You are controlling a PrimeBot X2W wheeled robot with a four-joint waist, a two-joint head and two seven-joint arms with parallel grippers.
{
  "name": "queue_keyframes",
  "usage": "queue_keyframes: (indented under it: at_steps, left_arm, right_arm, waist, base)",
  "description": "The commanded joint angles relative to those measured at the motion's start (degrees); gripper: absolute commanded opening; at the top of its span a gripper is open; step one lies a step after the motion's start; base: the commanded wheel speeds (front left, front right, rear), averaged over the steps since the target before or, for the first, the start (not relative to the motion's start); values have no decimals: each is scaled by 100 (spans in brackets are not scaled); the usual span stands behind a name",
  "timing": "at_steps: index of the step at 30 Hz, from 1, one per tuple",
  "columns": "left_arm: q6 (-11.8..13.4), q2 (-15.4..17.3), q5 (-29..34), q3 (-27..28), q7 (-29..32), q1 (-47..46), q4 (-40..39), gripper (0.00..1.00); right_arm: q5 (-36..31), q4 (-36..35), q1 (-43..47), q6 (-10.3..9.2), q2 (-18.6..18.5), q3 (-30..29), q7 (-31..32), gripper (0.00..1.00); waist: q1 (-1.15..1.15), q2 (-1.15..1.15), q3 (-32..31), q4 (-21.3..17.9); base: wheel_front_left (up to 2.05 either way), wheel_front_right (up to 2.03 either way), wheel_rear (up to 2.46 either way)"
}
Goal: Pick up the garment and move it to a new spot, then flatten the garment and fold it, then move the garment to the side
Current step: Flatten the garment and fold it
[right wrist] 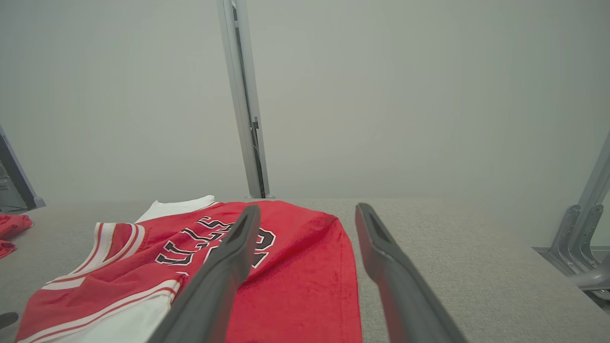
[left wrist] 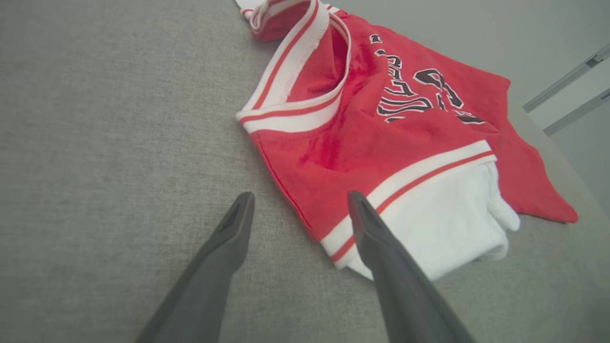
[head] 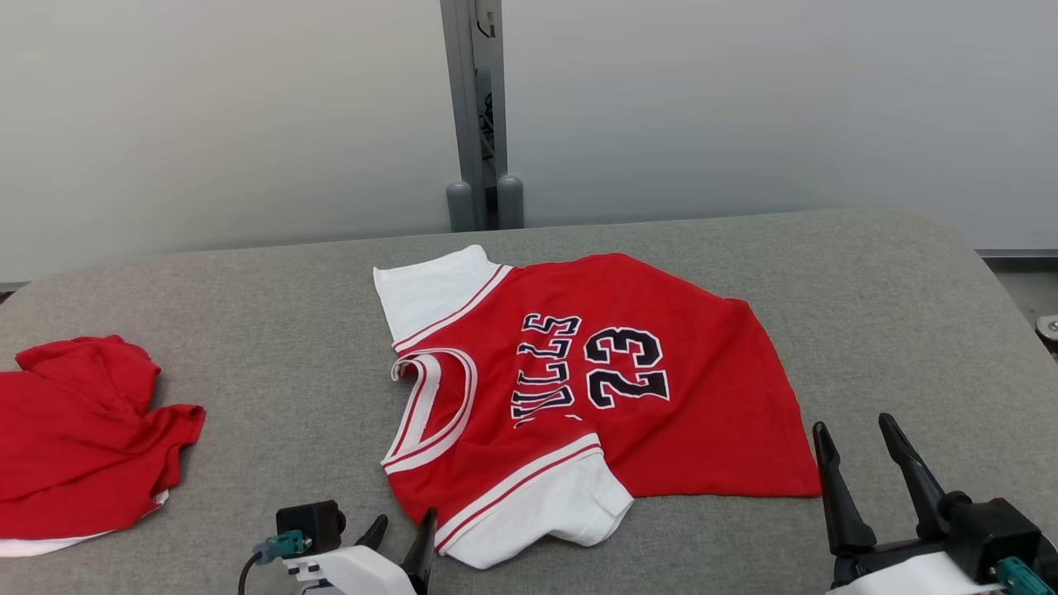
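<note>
A red jersey with white sleeves and the number 23, the garment (head: 579, 388), lies spread on the grey table (head: 289, 330), collar toward the left. My left gripper (head: 402, 533) is open at the bottom edge, fingertips just short of the near white sleeve. In the left wrist view the garment (left wrist: 381, 133) lies ahead, and the left gripper (left wrist: 298, 202) straddles its shoulder edge without holding it. My right gripper (head: 855, 434) stands open beside the hem's near right corner. The right wrist view shows the garment (right wrist: 295, 276) ahead and to the left of the open right gripper (right wrist: 307, 212).
A second, crumpled red garment (head: 74, 438) lies at the table's left edge. A grey post (head: 479, 116) stands behind the table against pale wall panels. The table's right edge (head: 1017, 322) curves away near the right arm.
</note>
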Motion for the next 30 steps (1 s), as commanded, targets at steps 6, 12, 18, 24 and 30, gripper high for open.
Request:
queue_keyframes:
  at_steps: [6, 12, 18, 24, 30]
  left_arm:
    - [-14, 26, -347, -226, 84, -371, 504, 100]
    - [-117, 22, -797, -443, 171, -586, 837, 100]
    - [-174, 39, -861, -509, -302, -938, 1008, 0]
    - [88, 325, -424, -341, -743, -1404, 917, 0]
    - [652, 602, 447, 201, -751, -1409, 136, 0]
  right_arm:
    - [14, 57, -119, 1, -20, 83, -12, 100]
    - [26, 48, -175, 1, -21, 101, -12, 100]
    - [30, 27, -189, 1, -22, 126, -12, 100]
    - [31, 12, -232, 1, -20, 145, -12, 100]
    - [44, 46, -310, 1, -18, 238, -12, 100]
  waist:
    - [0, 0, 71, -228]
    - [0, 0, 115, -372]
    - [0, 0, 152, -453]
    - [0, 0, 246, -519]
    - [0, 0, 386, -651]
  base:
    - [0, 0, 0]
    - [0, 0, 0]
    - [0, 0, 0]
    - [0, 0, 0]
    - [0, 0, 0]
